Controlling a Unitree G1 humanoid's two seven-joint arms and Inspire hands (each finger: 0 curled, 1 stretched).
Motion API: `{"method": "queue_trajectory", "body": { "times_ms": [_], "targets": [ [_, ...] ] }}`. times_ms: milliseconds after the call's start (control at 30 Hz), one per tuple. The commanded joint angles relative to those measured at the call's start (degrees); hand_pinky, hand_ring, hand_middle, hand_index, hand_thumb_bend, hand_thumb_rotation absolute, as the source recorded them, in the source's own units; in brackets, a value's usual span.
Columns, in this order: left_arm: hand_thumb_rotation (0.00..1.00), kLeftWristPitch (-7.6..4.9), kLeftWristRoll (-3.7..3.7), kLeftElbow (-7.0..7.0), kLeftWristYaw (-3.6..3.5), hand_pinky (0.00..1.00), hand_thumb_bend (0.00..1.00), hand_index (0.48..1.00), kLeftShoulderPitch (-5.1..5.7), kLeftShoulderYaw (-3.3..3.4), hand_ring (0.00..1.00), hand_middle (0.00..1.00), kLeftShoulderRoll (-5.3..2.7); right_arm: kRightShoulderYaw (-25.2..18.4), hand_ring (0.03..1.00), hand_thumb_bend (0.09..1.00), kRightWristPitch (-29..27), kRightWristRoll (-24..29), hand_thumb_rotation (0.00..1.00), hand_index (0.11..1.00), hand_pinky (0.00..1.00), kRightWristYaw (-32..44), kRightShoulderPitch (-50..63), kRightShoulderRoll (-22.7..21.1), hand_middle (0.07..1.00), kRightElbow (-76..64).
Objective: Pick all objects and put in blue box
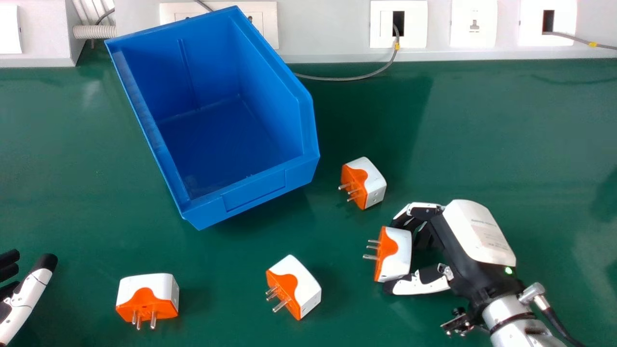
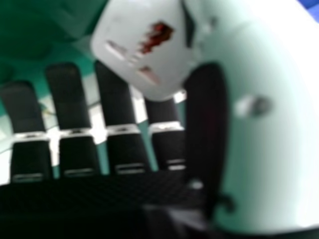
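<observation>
Nearest, on a smooth green tabletop (image 1: 96, 202), a blocky white-and-orange plastic plug adapter (image 1: 166, 286) was placed at lower left, its metal prongs pointed towards the near edge. A matching centre adapter (image 1: 306, 291) was set at an angle near the middle. At the left edge, the black-and-white mechanical left hand (image 1: 24, 301) was held released, well apart from the adapters.

A little farther, at the right, another white-and-orange adapter (image 1: 401, 255) was grasped by the black-and-white mechanical right hand (image 1: 475, 233). It was pinched from both sides by thumb and fingers, presumably so that it could be steadied; its prongs were left free, pointed leftward. Whether it was lifted could not be told.

Beyond, a far white-and-orange adapter (image 1: 376, 188) was placed just beside the deep, open-topped blue plastic box (image 1: 255, 193). The box's lower front was turned towards the robot, perhaps so that things could be dropped in easily. Behind, a pale wall strip (image 1: 328, 29) was fitted with sockets.

In all, four adapters were counted, three on the table and one in the grasp, all outside the box; one box and two hands were seen
</observation>
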Motion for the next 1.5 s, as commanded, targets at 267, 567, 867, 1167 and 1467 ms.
{"method": "queue_trajectory", "body": {
  "times_ms": [267, 567, 867, 1167, 1467],
  "targets": [
    [0.35, 2.57, 0.28, 1.87, 0.62, 0.71, 0.83, 0.749, 3.29, 0.02, 0.75, 0.74, -0.6, 0.7, 0.461, 0.504, -3.5, -0.1, 0.0, 0.477, 0.45, -1.7, 2.9, -0.8, 0.481, 1.8],
    [0.35, 2.67, -0.13, 1.77, 0.29, 0.71, 0.83, 0.75, 3.43, 0.28, 0.75, 0.74, -0.71, -2.1, 0.442, 0.503, -10.8, 3.9, 0.0, 0.498, 0.39, -2.3, 6.3, -0.1, 0.476, -6.1],
    [0.34, 3.0, 0.65, 1.81, 1.74, 0.7, 0.83, 0.748, 3.07, -0.3, 0.75, 0.73, -0.74, -3.0, 0.448, 0.5, -14.6, 4.5, 0.0, 0.465, 0.37, 1.1, 7.6, 1.8, 0.52, -19.4],
    [0.35, 3.36, 0.11, 2.1, 0.85, 0.71, 0.84, 0.745, 2.04, -0.12, 0.75, 0.73, -0.91, -1.7, 0.453, 0.502, -15.4, -0.2, 0.0, 0.475, 0.39, 1.9, 0.6, 5.7, 0.502, -24.1],
    [0.35, 4.13, 0.85, 2.47, 2.36, 0.69, 0.85, 0.741, 0.78, -0.61, 0.74, 0.73, -1.08, 0.0, 0.461, 0.503, -15.6, -3.0, 0.0, 0.464, 0.41, 2.6, -10.5, 9.7, 0.504, -21.7]
  ]
}}
